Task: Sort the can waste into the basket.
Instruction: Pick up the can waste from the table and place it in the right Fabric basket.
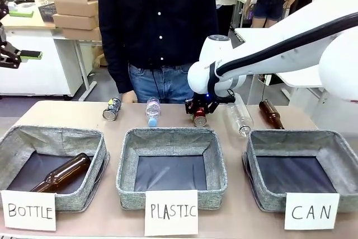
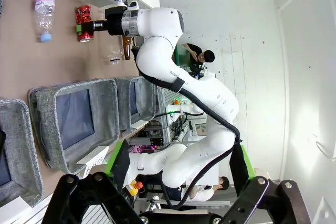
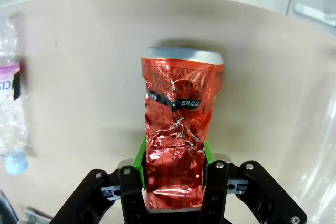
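My right gripper [image 1: 199, 110] [image 3: 175, 156] is shut on the dented red can [image 1: 199, 118] [image 3: 178, 124], which lies flat between the green pads just over the table's far side. The left wrist view also catches that red can [image 2: 83, 23] in the right arm's grasp. The silver can with dark print [image 1: 112, 109] lies on its side at the far left of the table, untouched. At the front right stands the grey basket [image 1: 296, 137] with its "CAN" card [image 1: 307, 211]. My left gripper [image 1: 22, 55] [image 2: 180, 158] hangs open off the table's left, holding nothing.
The "PLASTIC" basket [image 1: 126, 166] stands in the middle, and the "BOTTLE" basket [image 1: 11, 144] at the left holds a brown bottle [image 1: 61, 173]. Two clear plastic bottles [image 1: 152, 110] [image 1: 239, 117] and a brown glass bottle [image 1: 271, 113] lie at the far side. A person [image 1: 159, 20] stands behind the table.
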Robot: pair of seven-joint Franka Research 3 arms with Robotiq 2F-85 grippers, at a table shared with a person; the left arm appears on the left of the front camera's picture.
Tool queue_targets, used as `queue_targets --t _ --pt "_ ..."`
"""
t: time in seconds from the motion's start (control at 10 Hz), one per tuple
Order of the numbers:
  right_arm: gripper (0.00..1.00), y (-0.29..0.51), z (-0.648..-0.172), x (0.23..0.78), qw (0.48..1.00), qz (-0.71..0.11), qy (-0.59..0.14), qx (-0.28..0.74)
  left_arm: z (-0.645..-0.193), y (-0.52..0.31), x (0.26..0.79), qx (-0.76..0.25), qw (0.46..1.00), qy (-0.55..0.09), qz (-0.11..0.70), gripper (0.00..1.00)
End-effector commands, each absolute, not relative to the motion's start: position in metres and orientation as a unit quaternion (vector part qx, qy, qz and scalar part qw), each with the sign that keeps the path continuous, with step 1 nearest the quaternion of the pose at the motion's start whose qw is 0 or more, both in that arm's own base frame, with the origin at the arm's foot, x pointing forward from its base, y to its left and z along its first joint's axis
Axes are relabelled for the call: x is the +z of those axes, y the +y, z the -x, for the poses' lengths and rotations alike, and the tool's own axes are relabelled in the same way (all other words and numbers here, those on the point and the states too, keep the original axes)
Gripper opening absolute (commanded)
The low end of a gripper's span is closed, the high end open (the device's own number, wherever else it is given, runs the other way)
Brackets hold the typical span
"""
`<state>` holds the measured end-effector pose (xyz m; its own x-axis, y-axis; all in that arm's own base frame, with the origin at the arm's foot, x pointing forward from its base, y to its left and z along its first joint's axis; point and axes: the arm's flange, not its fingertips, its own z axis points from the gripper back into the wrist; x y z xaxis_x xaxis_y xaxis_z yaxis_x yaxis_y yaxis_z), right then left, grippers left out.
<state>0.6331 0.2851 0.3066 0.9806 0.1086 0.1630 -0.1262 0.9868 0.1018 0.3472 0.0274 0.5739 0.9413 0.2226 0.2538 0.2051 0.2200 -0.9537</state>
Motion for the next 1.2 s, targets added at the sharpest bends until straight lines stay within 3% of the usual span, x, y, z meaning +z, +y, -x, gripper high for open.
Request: queue_targets --t 0.0,0.2,0.4,0.8,1.1 --pt "0.0 0.269 -0.614 0.338 0.994 -0.035 -0.092 0.05 -0.348 0.026 0.576 -0.003 0.754 -0.179 0.632 1.0" --pt "0.0 0.203 -0.544 0.43 0.992 -0.04 -0.073 0.096 -0.348 0.026 0.576 -0.003 0.754 -0.179 0.632 1.0" --pt "0.0 0.134 -0.465 0.469 0.988 -0.054 -0.032 0.14 -0.348 0.026 0.576 -0.003 0.754 -0.179 0.632 1.0" --pt "0.0 0.028 -0.341 0.441 0.981 -0.115 -0.002 0.155 -0.348 0.026 0.576 -0.003 0.754 -0.179 0.632 1.0" --pt "0.0 0.014 -0.31 0.41 0.974 -0.127 -0.005 0.189 -0.348 0.026 0.576 -0.003 0.754 -0.179 0.632 1.0"
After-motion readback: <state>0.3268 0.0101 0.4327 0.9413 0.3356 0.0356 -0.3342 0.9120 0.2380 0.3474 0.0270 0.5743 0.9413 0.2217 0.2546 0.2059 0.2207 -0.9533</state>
